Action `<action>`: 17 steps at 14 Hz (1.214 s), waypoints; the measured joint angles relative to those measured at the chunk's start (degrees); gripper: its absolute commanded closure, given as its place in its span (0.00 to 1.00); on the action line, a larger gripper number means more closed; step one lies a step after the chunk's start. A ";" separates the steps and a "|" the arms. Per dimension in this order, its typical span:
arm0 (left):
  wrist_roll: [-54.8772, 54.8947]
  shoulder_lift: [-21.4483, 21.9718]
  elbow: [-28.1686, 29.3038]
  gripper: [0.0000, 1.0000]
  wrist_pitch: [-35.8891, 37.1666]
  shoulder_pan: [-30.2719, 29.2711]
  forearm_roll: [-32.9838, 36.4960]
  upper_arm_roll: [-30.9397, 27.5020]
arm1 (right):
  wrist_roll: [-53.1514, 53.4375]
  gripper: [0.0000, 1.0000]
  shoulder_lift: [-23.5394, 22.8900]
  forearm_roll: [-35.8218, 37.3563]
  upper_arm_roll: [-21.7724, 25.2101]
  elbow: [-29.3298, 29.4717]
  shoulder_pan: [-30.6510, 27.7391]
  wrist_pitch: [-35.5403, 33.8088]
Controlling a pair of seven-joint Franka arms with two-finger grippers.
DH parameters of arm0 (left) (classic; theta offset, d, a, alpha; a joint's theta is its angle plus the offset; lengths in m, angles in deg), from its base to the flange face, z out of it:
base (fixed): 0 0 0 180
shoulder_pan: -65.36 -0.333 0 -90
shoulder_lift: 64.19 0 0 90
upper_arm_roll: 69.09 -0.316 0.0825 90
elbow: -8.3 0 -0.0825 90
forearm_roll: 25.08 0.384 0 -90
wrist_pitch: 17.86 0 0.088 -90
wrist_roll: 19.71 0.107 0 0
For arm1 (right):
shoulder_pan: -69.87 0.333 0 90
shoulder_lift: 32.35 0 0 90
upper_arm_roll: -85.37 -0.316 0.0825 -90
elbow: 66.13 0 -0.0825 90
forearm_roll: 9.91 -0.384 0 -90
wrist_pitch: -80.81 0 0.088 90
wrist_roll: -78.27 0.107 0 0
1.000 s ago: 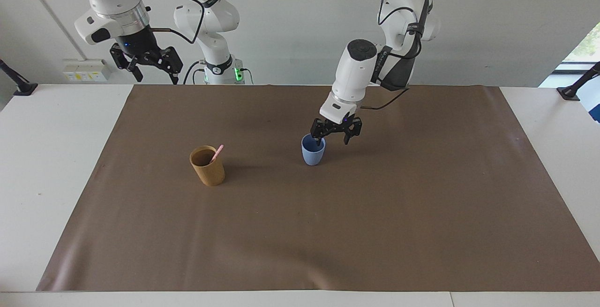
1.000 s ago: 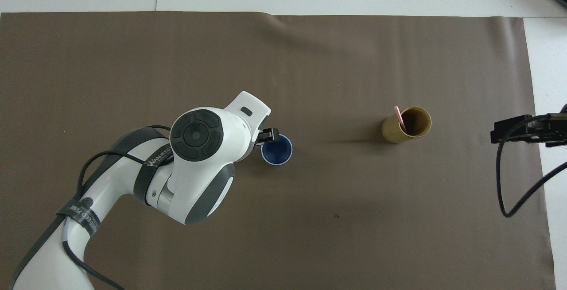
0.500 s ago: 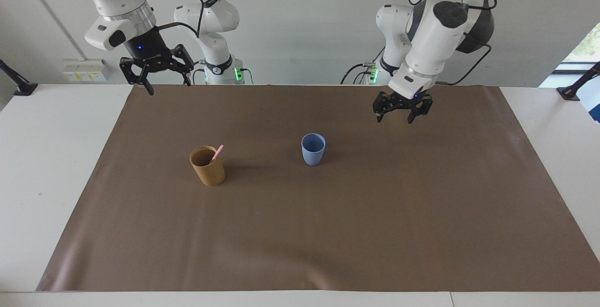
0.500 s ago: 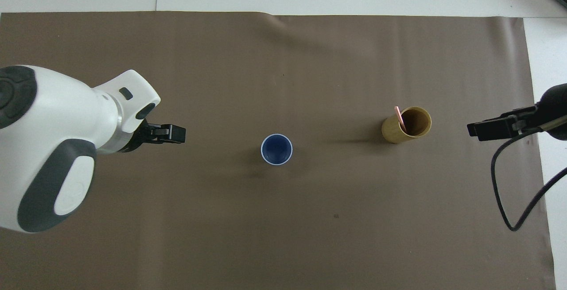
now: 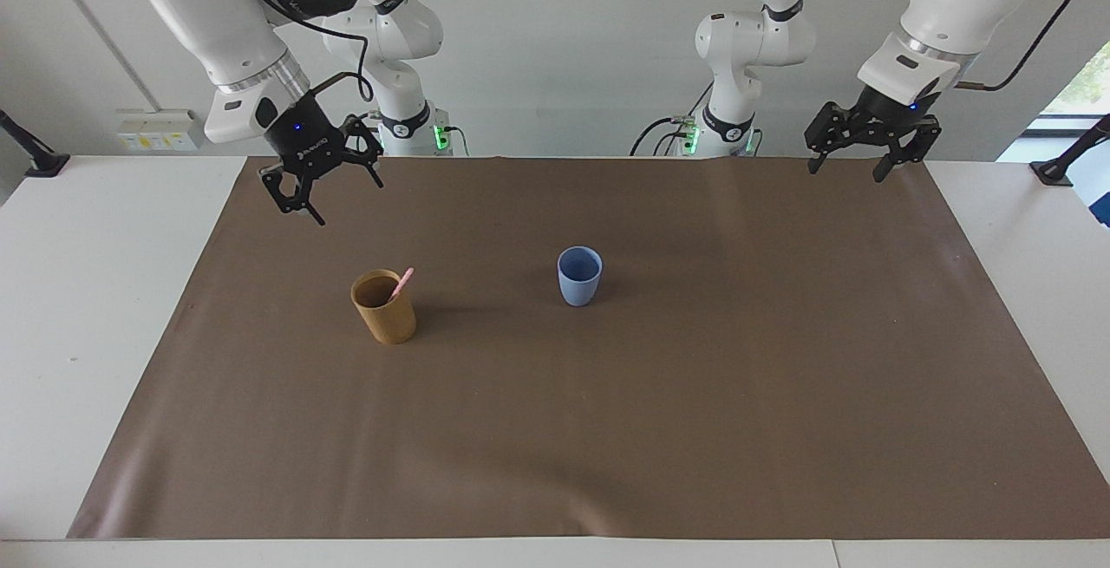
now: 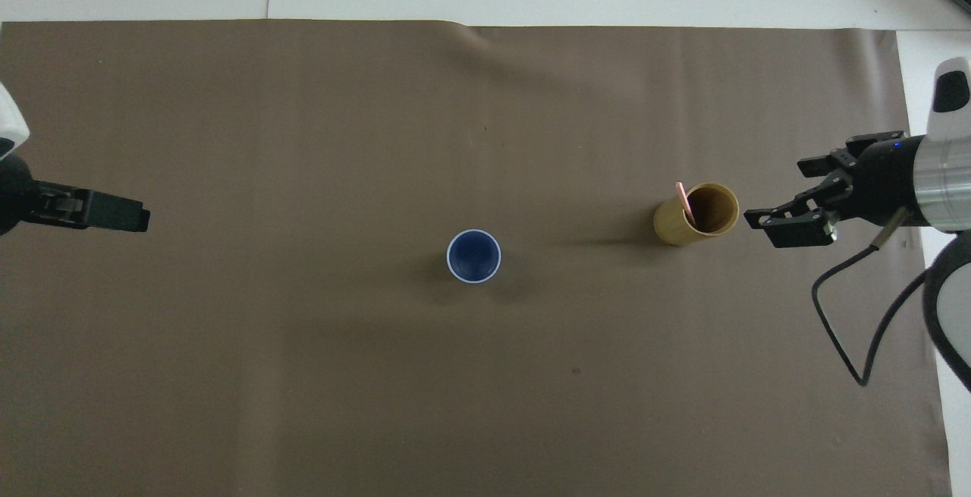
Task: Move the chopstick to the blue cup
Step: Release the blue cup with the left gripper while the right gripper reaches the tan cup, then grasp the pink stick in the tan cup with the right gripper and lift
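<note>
The chopstick [image 5: 401,283] leans in the tan cup [image 5: 383,306], tip tilted toward the blue cup [image 5: 579,276] standing beside it. The right gripper [image 5: 323,176], jaws apart, hangs over the mat [image 5: 607,429] close by the tan cup. The left gripper [image 5: 868,138], also apart and empty, is still drawing back, well away.

On the worktop [image 5: 104,308] the chopstick [image 5: 401,284] leans in the tan cup [image 5: 384,308], which stands beside the blue cup [image 5: 579,277], toward the right arm's end.
</note>
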 measured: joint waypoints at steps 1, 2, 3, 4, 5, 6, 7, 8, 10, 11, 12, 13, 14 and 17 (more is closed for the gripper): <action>0.49 -0.98 -1.92 0.00 1.70 -0.52 0.50 0.01 | -2.22 0.00 -0.35 -0.95 0.00 -0.97 0.07 1.94; 0.70 -1.98 -3.45 0.00 2.76 -0.71 1.31 0.04 | -3.56 0.00 -0.67 -1.17 -0.02 -1.70 0.36 3.68; 0.73 -3.02 -4.79 0.00 3.41 -0.71 2.07 0.10 | -4.56 0.00 -1.03 -1.20 -0.04 -2.32 0.86 5.46; 0.73 -3.89 -5.76 0.00 3.63 -0.71 2.32 0.22 | -5.71 0.00 -1.45 -1.22 -0.08 -2.75 1.30 6.82; 0.73 -4.43 -6.33 0.00 3.77 -0.71 2.37 0.38 | -7.23 0.00 -1.93 -1.24 -0.11 -2.96 1.57 7.68; 0.73 -4.60 -6.40 0.00 4.41 -0.71 2.37 0.60 | -8.97 0.00 -2.34 -1.28 -0.12 -3.03 1.63 8.14; 0.73 -4.55 -6.26 0.00 5.62 -0.71 2.37 0.76 | -10.78 0.00 -2.71 -1.32 -0.10 -3.11 1.62 8.45; 0.73 -4.35 -6.02 0.00 6.74 -0.71 2.37 0.83 | -12.71 0.00 -3.27 -1.36 -0.09 -3.37 1.61 9.28; 0.72 -3.99 -5.85 0.00 7.77 -0.71 2.37 0.83 | -16.46 0.00 -5.16 -4.00 -0.09 -4.17 1.61 12.04; 0.72 -3.88 -5.85 0.00 7.80 -0.71 2.37 0.84 | -17.66 0.00 -6.25 -5.92 -0.09 -4.36 1.61 12.83; 0.72 -3.80 -5.85 0.00 7.86 -0.71 2.37 0.84 | -18.69 0.00 -7.37 -7.37 -0.10 -4.44 1.64 13.65; 0.72 -3.76 -5.84 0.00 7.94 -0.71 2.37 0.84 | -19.60 0.00 -8.46 -8.33 -0.11 -4.50 1.88 15.09; 0.72 -3.74 -5.84 0.00 7.96 -0.71 2.38 0.84 | -19.87 0.00 -9.46 -8.76 -0.12 -4.51 2.51 16.79; 0.72 -3.74 -5.84 0.00 7.93 -0.71 2.39 0.84 | -19.87 0.00 -10.96 -8.87 -0.17 -4.53 4.38 19.36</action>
